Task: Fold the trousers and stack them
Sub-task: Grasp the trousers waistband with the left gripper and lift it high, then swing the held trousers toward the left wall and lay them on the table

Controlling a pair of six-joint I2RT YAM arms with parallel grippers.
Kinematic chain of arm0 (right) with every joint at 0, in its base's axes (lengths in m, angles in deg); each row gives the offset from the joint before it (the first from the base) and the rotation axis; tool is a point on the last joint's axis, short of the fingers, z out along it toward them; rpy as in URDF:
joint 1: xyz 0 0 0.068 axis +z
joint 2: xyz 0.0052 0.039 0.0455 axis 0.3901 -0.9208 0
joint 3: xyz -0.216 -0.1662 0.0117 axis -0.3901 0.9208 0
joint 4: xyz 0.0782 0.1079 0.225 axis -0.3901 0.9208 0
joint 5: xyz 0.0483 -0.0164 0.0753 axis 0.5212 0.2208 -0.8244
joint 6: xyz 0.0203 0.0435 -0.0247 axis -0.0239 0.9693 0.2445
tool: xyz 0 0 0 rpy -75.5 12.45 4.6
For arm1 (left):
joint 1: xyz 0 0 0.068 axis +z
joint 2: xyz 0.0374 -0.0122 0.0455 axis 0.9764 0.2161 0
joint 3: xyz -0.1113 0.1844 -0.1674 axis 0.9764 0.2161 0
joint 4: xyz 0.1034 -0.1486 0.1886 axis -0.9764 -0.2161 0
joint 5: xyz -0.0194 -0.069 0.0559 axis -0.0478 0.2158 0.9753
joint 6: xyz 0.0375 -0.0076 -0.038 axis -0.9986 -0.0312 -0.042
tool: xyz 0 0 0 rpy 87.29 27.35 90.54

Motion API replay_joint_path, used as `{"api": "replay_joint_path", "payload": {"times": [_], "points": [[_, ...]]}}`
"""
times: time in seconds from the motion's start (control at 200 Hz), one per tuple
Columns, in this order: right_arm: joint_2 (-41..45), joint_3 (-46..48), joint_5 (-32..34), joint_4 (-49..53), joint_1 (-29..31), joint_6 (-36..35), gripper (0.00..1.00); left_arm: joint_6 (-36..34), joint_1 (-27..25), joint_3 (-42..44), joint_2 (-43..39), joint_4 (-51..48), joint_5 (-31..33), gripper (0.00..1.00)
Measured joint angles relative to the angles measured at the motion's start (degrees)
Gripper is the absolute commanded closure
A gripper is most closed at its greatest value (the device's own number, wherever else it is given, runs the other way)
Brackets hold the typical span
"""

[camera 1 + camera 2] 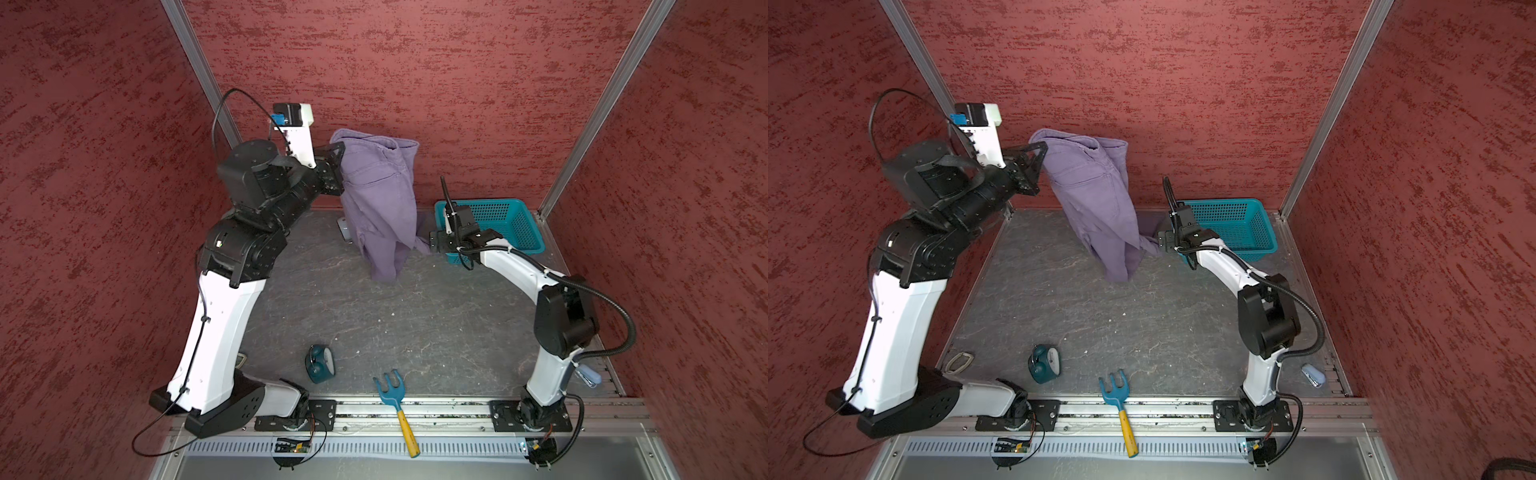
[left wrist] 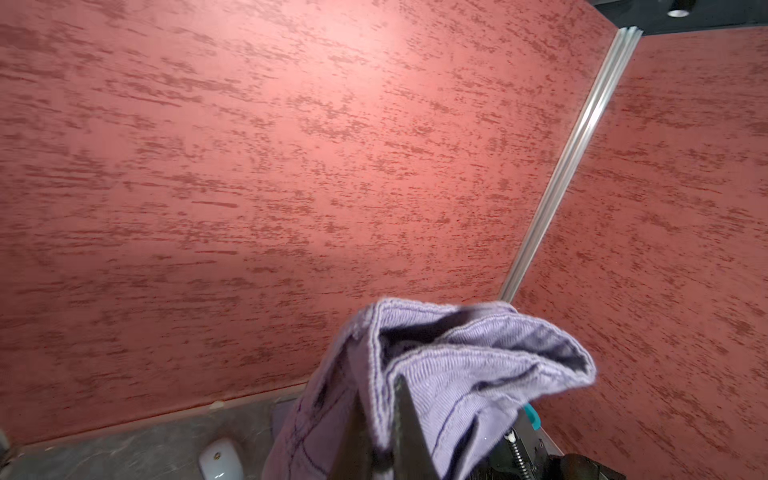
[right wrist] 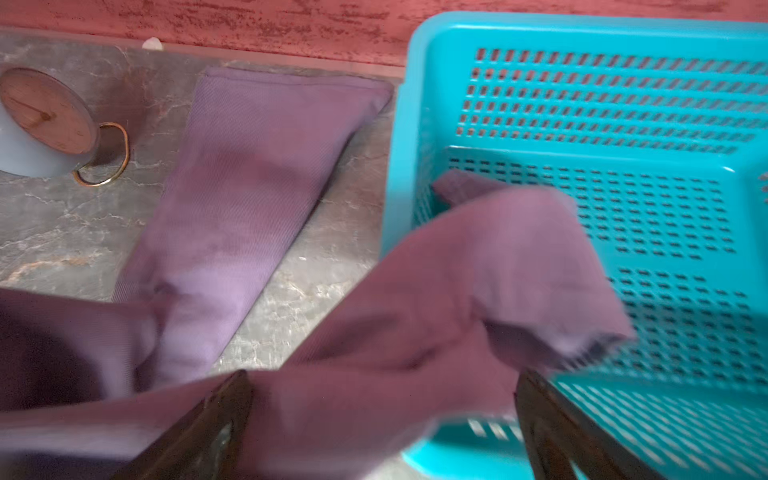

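The purple-grey trousers (image 1: 378, 195) (image 1: 1096, 195) hang by their waistband from my left gripper (image 1: 338, 154) (image 1: 1040, 156), raised near the back wall. It is shut on the waistband edge (image 2: 457, 365), pinched where the fingers meet (image 2: 380, 415). The legs trail down to the table. One leg (image 3: 249, 166) lies flat on the grey surface. The other leg's end (image 3: 498, 270) drapes over the teal basket (image 1: 519, 224) (image 1: 1246, 224) (image 3: 623, 124). My right gripper (image 1: 432, 243) (image 1: 1160, 241) (image 3: 382, 382) stands open at the basket's near corner, that leg's cloth lying loose between its fingers.
A teal alarm clock (image 1: 319, 363) (image 1: 1044, 363) and a blue rake with a yellow handle (image 1: 395, 403) (image 1: 1121, 403) lie at the front. A small round clock with a wooden face (image 3: 45, 120) sits behind the trousers. A small pale-blue object (image 1: 588, 374) lies far right.
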Motion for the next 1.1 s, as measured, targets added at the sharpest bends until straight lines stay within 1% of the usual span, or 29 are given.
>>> {"api": "replay_joint_path", "payload": {"times": [0.055,0.095,0.115,0.16,0.18,0.205,0.25,0.376,0.536,0.661,0.716,0.787,0.867,0.927,1.027,1.102], "points": [[-2.29,-2.45,0.07,-0.04,0.42,0.00,0.07,0.07,1.05,1.09,-2.12,0.04,1.42,1.00],[-3.69,-3.96,0.11,-0.17,0.68,-0.09,0.16,0.17,2.03,1.95,-3.78,0.15,2.71,0.99],[-4.24,-4.61,0.11,-0.15,0.79,-0.15,0.26,0.35,2.60,2.47,-4.66,0.31,3.21,0.99],[-5.14,-5.84,0.13,-0.33,0.90,0.09,0.62,0.55,3.67,3.65,-6.56,0.61,4.63,0.98],[-5.51,-6.36,0.13,-0.33,0.96,-0.24,0.74,0.61,4.09,4.24,-7.32,0.85,5.16,0.98],[-5.88,-7.08,0.04,-0.42,1.01,-0.07,0.85,0.74,4.59,5.01,-8.33,1.01,5.90,0.97],[-6.51,-8.52,0.00,-0.46,1.03,-0.04,1.00,1.05,5.31,6.32,-9.92,1.29,7.17,0.97],[-7.08,-12.72,-0.24,-0.39,1.14,0.72,1.00,1.51,7.02,9.57,-12.46,2.21,10.67,0.96],[-6.93,-18.82,-0.24,-0.35,1.73,0.74,1.00,2.86,10.69,12.09,-11.93,1.55,13.14,0.96],[-5.99,-22.38,-0.22,0.31,3.50,0.39,1.00,5.64,16.85,13.75,-9.20,-0.15,11.54,0.96],[-5.31,-23.89,-0.15,0.44,5.03,-0.17,1.00,7.78,20.44,14.58,-7.69,-1.25,9.42,0.97],[-4.22,-25.51,-0.09,0.63,7.28,-1.07,1.00,10.36,25.14,15.06,-5.51,-2.97,6.60,1.00],[-2.91,-26.69,-0.04,0.90,9.53,-1.75,1.00,12.83,28.94,15.96,-3.13,-4.50,5.90,1.00],[-2.14,-27.02,-0.33,1.05,11.15,-1.99,1.00,13.90,30.03,18.05,-2.21,-4.72,7.45,1.00],[-1.70,-27.02,-1.20,2.08,12.59,-2.12,1.00,14.82,30.03,21.27,-1.18,-6.60,11.06,1.00],[-1.84,-26.64,-1.33,3.45,12.55,-2.32,0.87,15.32,29.90,21.86,0.44,-8.20,13.77,1.00]]}}
